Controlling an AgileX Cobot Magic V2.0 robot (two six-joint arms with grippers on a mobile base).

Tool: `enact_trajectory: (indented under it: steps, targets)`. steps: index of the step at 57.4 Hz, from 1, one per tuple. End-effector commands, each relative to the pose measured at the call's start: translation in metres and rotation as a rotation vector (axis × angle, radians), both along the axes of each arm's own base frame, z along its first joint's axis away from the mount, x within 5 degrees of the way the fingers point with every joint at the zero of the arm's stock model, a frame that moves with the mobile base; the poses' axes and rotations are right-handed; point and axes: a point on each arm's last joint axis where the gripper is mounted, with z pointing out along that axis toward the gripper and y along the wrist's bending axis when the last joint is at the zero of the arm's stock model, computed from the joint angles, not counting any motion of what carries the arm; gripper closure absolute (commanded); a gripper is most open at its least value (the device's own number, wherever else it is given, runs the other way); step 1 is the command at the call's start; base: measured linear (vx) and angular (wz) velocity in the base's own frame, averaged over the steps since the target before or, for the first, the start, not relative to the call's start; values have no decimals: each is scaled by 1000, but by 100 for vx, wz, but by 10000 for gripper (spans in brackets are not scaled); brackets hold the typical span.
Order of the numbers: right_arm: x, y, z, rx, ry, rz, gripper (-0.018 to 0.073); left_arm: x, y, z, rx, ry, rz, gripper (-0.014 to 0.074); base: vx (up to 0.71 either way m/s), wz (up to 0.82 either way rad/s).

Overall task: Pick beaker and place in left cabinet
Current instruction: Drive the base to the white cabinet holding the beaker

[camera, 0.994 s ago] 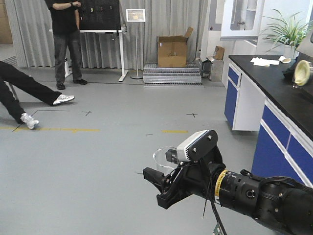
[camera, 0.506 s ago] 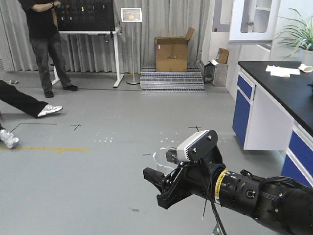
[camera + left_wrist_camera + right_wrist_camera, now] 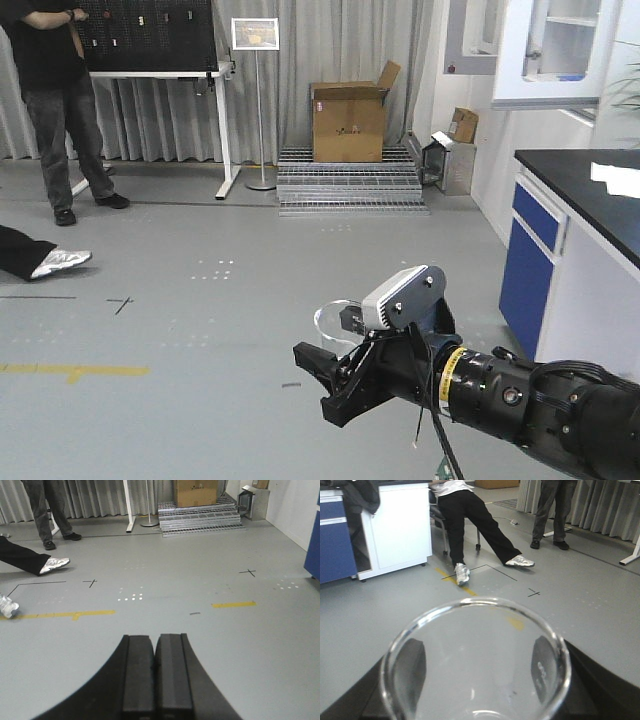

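Observation:
The beaker (image 3: 336,318) is clear glass and sits upright between the black fingers of my right gripper (image 3: 325,372), held above the grey floor. In the right wrist view its round rim (image 3: 475,601) fills the lower frame. My right gripper (image 3: 476,672) is shut on it, with a pad (image 3: 411,667) pressed on each side. My left gripper (image 3: 155,641) is shut and empty, its two pads touching, over bare floor. The left cabinet is in view at the upper right.
A black-topped counter with blue drawers (image 3: 545,235) stands at the right, under a white glass-doored wall cabinet (image 3: 560,50). A cardboard box (image 3: 347,122) sits on metal steps ahead. A standing person (image 3: 55,90), a sign stand (image 3: 258,110) and a seated person's legs (image 3: 470,520) are nearby.
The whole view has shifted: the counter slid towards the right edge, the standing person towards the left, and the box looks larger. The right arm holds the beaker in the same pose.

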Motion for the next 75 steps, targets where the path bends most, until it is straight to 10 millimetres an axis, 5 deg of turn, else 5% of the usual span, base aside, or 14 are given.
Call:
enact_trajectory:
  steps: [1,75]
  targets:
    - [-4,0,31,89,-86,21,331,0,-2,12,-12,-109,-21,593,84,3]
    - [-4,0,30,87,-85,19,331,0,-2,11,-12,-108,-21,593,86,-1]
